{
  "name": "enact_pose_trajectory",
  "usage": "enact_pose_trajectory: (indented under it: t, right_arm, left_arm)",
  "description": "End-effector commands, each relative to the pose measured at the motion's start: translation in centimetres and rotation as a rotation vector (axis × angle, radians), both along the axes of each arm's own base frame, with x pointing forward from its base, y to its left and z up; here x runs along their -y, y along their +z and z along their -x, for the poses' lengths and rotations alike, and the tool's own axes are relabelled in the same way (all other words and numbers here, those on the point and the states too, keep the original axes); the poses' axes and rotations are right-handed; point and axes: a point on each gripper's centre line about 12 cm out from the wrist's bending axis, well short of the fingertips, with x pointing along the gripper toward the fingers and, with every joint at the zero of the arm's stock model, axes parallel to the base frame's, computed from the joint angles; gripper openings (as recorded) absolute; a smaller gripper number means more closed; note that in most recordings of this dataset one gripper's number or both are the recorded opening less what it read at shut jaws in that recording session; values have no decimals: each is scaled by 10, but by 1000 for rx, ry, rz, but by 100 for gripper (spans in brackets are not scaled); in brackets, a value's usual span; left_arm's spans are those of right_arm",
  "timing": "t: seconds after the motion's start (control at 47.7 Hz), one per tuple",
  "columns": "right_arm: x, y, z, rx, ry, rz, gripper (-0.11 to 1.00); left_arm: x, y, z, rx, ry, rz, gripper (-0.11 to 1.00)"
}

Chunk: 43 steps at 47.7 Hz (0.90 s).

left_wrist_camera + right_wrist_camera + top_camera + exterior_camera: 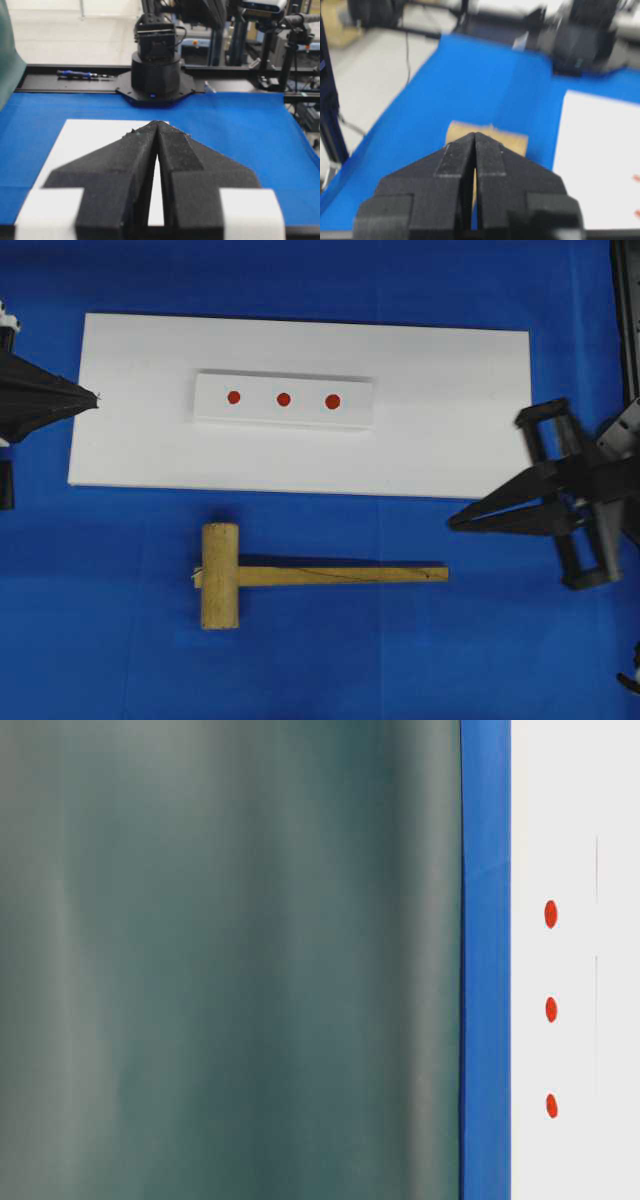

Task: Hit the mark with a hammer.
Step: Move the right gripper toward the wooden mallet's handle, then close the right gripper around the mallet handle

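Overhead view shows the hammer lying on the blue worktop, nearer than the mark; the right pincer, shut and empty, should open, then straddle the handle

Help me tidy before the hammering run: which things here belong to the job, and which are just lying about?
Belongs to the job:
- hammer
- mark, middle dot on the white block
- right tool, shut, nearest the handle

Lying about:
- two outer dots
- screwdriver beyond the cloth
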Motion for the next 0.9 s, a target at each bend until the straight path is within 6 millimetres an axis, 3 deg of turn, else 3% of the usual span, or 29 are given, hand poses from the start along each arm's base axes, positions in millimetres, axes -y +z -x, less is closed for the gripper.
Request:
enact_pose_trajectory:
  t: [0.0,0.168,0.356,0.44,0.692,0.88]
  right_arm:
    - [-4,-4,-17,-40,-6,-20,-1]
    - [-14,-30,-45,-173,-19,-53,22]
    - [-25,-65,-71,-331,-27,-49,76]
    - [-30,-83,-85,-361,-31,-50,93]
    - [-36,-136,-116,-383,-83,-102,91]
    - [-48,-163,-130,-388,-92,-117,91]
  left_arm:
    - [1,3,-2,6,-3,3,0]
    - [1,2,-1,5,-3,3,0]
    - [1,1,-1,2,-3,3,0]
    - [1,0,-1,0,-3,3,0]
    - [0,-4,0,-6,-1,3,0]
    - [0,-6,0,-12,2,4,0]
